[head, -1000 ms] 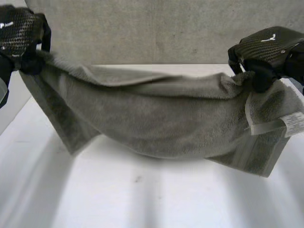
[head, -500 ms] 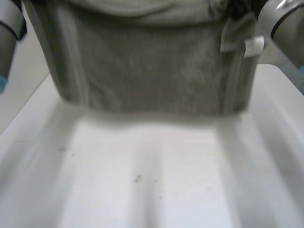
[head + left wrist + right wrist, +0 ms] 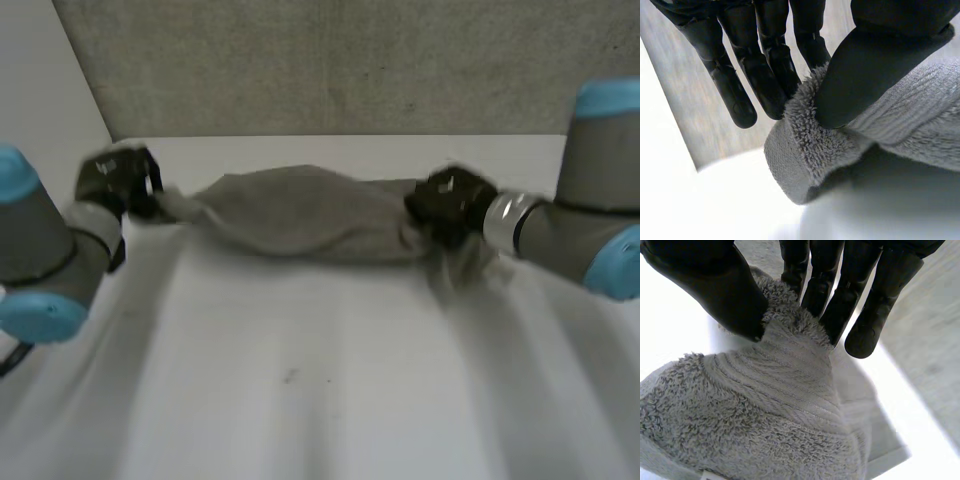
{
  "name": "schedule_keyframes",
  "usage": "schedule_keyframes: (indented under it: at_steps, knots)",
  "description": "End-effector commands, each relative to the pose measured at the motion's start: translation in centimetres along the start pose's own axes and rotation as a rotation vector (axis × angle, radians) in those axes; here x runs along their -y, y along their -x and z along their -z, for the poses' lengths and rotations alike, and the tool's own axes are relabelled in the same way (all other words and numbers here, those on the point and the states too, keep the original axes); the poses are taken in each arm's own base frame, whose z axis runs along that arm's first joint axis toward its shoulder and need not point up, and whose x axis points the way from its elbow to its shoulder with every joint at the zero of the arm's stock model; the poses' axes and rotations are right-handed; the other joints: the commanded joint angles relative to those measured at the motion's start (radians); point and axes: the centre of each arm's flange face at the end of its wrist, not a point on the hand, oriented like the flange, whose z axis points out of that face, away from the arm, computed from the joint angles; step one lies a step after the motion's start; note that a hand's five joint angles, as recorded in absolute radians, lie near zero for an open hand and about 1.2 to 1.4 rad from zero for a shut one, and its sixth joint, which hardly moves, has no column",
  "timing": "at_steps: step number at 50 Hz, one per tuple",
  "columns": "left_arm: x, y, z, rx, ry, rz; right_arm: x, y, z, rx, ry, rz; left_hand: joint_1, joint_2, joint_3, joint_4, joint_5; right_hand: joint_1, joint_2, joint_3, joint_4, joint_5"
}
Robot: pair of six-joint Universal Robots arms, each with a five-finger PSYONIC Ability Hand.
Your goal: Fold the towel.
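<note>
Left hand (image 3: 118, 180): It is found at the left end of the towel (image 3: 300, 215). That end is pinched tight between the thumb and the fingers, as is seen in the left wrist view.
Towel: It is pulled long between the two hands, at the far part of the table (image 3: 300, 420), close to the wall (image 3: 330, 60). It is spread out like a loose sheet. Whether it is laid on the table or held just over it cannot be told.
Right hand (image 3: 450, 205): It is found at the towel's right end. This end is pinched too, with the thumb on one side and the fingers on the other. A loose bit of towel is seen just beside this hand, on the near side.
Done: Both ends are held. No neat fold can be seen yet.
Left to do: The towel probably has to be laid flat and folded over, with the edges lined up. Most of the job is thought to be ahead.
Table: It is white and smooth. A few small dark specks (image 3: 290, 377) are seen near the middle.
Wall: It is grey and rough, and it is set right behind the table. A white panel (image 3: 40, 90) is seen at the left side.
</note>
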Motion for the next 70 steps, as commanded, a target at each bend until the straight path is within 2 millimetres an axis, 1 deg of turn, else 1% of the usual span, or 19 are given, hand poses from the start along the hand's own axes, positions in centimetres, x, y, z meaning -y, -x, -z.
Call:
schedule_keyframes:
  at_steps: [1, 2, 3, 4, 6, 9, 11, 13, 19, 28, 33, 40, 47, 54, 56, 58, 63, 66, 70]
  knots:
    - [-4.4, 0.3, 0.6, 0.0, 0.126, -0.095, -3.6, 2.3, -1.3, 0.067, 0.092, 0.003, 0.211, 0.178, 0.179, 0.177, 0.198, 0.093, 0.086, 0.155, 0.056, 0.085]
    - [-4.5, 0.3, 0.8, -0.001, 0.129, -0.115, -3.9, 2.5, -1.2, 0.074, 0.1, -0.01, 0.211, 0.178, 0.179, 0.177, 0.198, 0.071, 0.063, 0.133, 0.033, 0.063]
    - [-4.5, 0.3, 0.8, -0.001, 0.129, -0.115, -4.1, 2.5, -1.0, 0.073, 0.104, -0.034, 0.211, 0.178, 0.179, 0.177, 0.198, -0.153, -0.161, -0.091, -0.191, -0.161]
    - [-4.1, 0.3, 1.0, -0.002, 0.121, -0.128, -4.1, 2.5, -1.0, 0.073, 0.105, -0.034, 0.211, 0.178, 0.179, 0.177, 0.198, -0.156, -0.163, -0.094, -0.193, -0.163]
    - [-3.4, 0.3, 1.3, 0.001, 0.105, -0.131, -4.2, 2.3, -0.8, 0.049, 0.093, -0.097, 0.211, 0.178, 0.179, 0.177, 0.198, -0.387, -0.394, -0.325, -0.424, -0.394]
    - [-2.4, 0.3, 1.7, 0.001, 0.075, -0.132, -4.0, 2.2, -0.6, 0.03, 0.077, -0.128, 0.211, 0.178, 0.179, 0.177, 0.198, -0.443, -0.451, -0.381, -0.481, -0.451]
    - [-2.1, 0.3, 1.9, 0.003, 0.069, -0.132, -4.0, 2.3, 0.2, 0.0, 0.062, -0.173, 0.211, 0.178, 0.179, 0.177, 0.198, -0.613, -0.62, -0.551, -0.65, -0.62]
    - [-1.4, 0.2, 2.2, 0.001, 0.052, -0.133, -4.1, 2.4, 0.6, -0.02, 0.062, -0.188, 0.211, 0.178, 0.179, 0.177, 0.198, -0.683, -0.691, -0.621, -0.721, -0.691]
    - [-1.0, 0.2, 3.0, 0.001, 0.048, -0.133, -4.7, 2.5, 2.8, -0.127, 0.077, -0.234, 0.211, 0.178, 0.179, 0.177, 0.198, -0.927, -0.935, -0.865, -0.965, -0.935]
    - [-1.3, 0.1, 3.6, -0.018, 0.057, -0.13, -5.9, 2.6, 5.7, -0.253, 0.046, -0.35, 0.211, 0.178, 0.179, 0.177, 0.198, -0.942, -0.95, -0.88, -0.98, -0.95]
    - [-1.6, 0.0, 3.7, -0.027, 0.058, -0.13, -7.1, 4.3, 7.2, -0.25, 0.061, -0.413, 0.211, 0.178, 0.179, 0.177, 0.198, -0.942, -0.95, -0.88, -0.98, -0.95]
    - [-1.7, 0.0, 3.7, -0.028, 0.054, -0.13, -7.6, 5.3, 7.2, -0.256, 0.026, -0.463, 0.211, 0.178, 0.179, 0.177, 0.198, -0.942, -0.95, -0.88, -0.98, -0.95]
    - [-1.8, 0.0, 3.8, -0.028, 0.057, -0.129, -8.8, 5.7, 5.7, -0.267, 0.011, -0.464, 0.211, 0.178, 0.179, 0.177, 0.198, -0.942, -0.95, -0.88, -0.98, -0.95]
    - [-2.1, -0.1, 3.8, -0.03, 0.053, -0.13, -10.0, 4.6, 3.9, -0.374, -0.005, -0.437, 0.211, 0.178, 0.179, 0.177, 0.198, -0.895, -0.903, -0.833, -0.933, -0.903]
    - [-2.1, -0.1, 3.8, -0.029, 0.05, -0.13, -10.5, 3.8, 2.9, -0.426, -0.005, -0.426, 0.211, 0.178, 0.179, 0.177, 0.198, -0.802, -0.809, -0.74, -0.839, -0.809]
    - [-2.2, -0.1, 3.9, -0.03, 0.053, -0.13, -10.7, 3.5, 2.8, -0.443, 0.002, -0.426, 0.211, 0.178, 0.179, 0.177, 0.198, -0.752, -0.759, -0.69, -0.789, -0.76]
    - [-2.4, -0.1, 4.1, -0.03, 0.06, -0.13, -10.2, 2.6, 3.5, -0.486, -0.006, -0.429, 0.211, 0.178, 0.179, 0.177, 0.198, -0.663, -0.671, -0.601, -0.701, -0.671]
    - [-2.6, -0.1, 4.2, -0.03, 0.066, -0.13, -9.5, 1.5, 4.7, -0.518, -0.027, -0.43, 0.211, 0.178, 0.179, 0.177, 0.198, -0.64, -0.647, -0.578, -0.677, -0.648]
    - [-2.6, -0.1, 4.2, -0.031, 0.067, -0.13, -9.9, 0.6, 5.5, -0.534, -0.025, -0.442, 0.211, 0.178, 0.179, 0.177, 0.198, -0.573, -0.58, -0.511, -0.61, -0.58]
